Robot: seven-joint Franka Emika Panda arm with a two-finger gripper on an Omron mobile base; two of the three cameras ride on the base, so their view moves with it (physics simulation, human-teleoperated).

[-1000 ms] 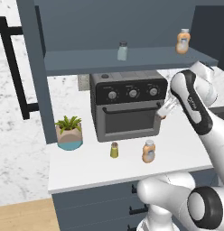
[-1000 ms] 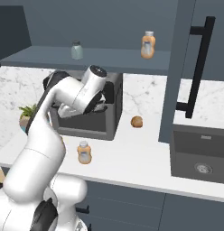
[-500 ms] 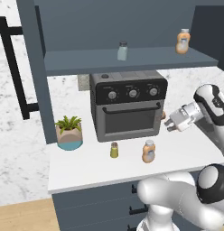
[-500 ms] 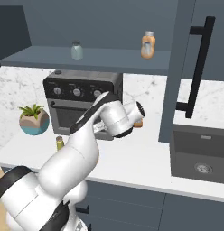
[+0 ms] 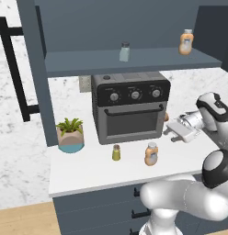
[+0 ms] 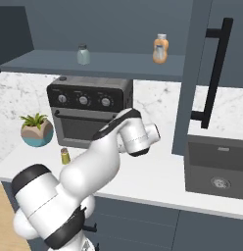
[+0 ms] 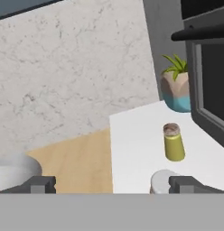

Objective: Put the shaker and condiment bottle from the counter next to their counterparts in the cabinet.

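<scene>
Condiment bottle (image 5: 151, 153) and shaker (image 5: 116, 152) upright near counter (image 5: 88, 172) front edge, untouched. Gripper (image 5: 173, 132) wide open, empty, approaching; next: descend, straddle bottle, close.

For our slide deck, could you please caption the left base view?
Open gripper hovers right of the toaster oven, above the counter holding the shaker and condiment bottle.

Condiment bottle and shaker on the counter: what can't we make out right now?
- Condiment bottle: hidden behind the arm in the right base view; hand view cuts it at the bottom edge, grey cap alone.
- Shaker: cap detail too small in the base views.
- Tool: fingertips blurred in the left base view.
</scene>
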